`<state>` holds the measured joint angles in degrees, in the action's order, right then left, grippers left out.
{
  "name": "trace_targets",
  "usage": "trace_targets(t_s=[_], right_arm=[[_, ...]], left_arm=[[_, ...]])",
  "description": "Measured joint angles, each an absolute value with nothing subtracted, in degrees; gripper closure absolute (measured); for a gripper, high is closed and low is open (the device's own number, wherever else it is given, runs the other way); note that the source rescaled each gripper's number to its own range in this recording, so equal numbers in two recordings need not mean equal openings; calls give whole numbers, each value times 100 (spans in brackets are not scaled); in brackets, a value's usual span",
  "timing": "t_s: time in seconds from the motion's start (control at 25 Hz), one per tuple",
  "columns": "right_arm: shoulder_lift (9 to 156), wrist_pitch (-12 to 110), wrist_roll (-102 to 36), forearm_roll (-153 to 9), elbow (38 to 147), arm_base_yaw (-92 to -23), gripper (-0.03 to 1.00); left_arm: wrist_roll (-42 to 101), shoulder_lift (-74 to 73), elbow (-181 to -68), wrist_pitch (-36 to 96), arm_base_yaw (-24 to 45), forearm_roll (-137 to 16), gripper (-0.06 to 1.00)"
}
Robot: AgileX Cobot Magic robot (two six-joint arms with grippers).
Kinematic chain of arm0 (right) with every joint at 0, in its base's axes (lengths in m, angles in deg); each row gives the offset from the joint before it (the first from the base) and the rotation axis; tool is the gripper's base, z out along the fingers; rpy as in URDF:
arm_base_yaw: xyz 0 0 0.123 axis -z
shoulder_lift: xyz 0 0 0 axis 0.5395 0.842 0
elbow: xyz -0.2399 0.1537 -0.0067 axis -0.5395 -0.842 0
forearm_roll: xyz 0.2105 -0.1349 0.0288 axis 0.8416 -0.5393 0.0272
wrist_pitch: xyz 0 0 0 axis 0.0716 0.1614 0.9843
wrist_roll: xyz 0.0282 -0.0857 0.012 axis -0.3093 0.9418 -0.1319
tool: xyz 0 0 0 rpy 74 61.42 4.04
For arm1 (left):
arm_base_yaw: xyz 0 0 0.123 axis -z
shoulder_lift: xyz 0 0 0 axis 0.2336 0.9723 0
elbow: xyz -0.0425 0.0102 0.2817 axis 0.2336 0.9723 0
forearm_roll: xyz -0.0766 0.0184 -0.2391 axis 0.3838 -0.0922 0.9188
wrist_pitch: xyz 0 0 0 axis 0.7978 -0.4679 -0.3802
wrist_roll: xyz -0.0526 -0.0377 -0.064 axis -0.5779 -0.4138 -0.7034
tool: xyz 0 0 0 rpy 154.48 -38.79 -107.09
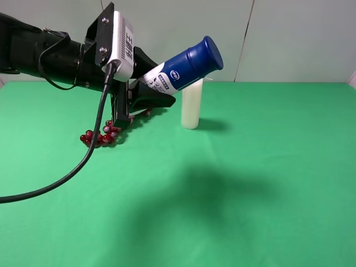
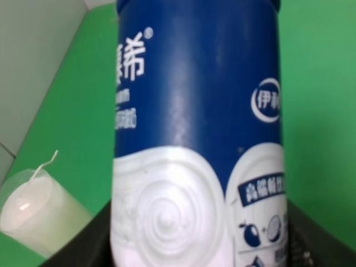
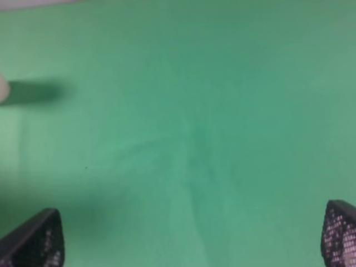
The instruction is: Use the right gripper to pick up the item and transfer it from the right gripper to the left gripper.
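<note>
The item, a bottle [image 1: 186,68] with a dark blue cap and upper body and a white printed lower body, is held in the air above the green cloth, tilted with its cap up and to the right. My left gripper [image 1: 156,83] is shut on its white lower end. In the left wrist view the bottle [image 2: 194,139] fills the frame, with a dark finger [image 2: 83,249] beside its base. My right gripper [image 3: 189,236] is open and empty over bare cloth. It does not show in the exterior high view.
A plain white candle [image 1: 191,105] stands upright just behind and below the bottle; it also shows in the left wrist view [image 2: 33,211]. A cluster of red beads [image 1: 103,135] lies under the left arm. The green cloth [image 1: 250,167] covers the table.
</note>
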<state>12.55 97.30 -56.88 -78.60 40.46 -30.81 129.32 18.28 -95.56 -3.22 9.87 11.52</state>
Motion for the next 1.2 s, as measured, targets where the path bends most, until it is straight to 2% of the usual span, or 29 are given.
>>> trace_targets(t_s=[0.76, 0.96, 1.2], right_arm=[[1255, 9730, -5688, -7848, 4046, -3081, -3], [1255, 9730, -5688, -7848, 4046, -3081, -3], [1255, 9737, -5688, -7848, 4046, -3081, -3]], left_arm=[[12942, 1828, -9556, -176, 987, 1264, 94], [12325, 1743, -9556, -18, 981, 1034, 94], [10841, 1137, -9530, 736, 981, 68, 94]])
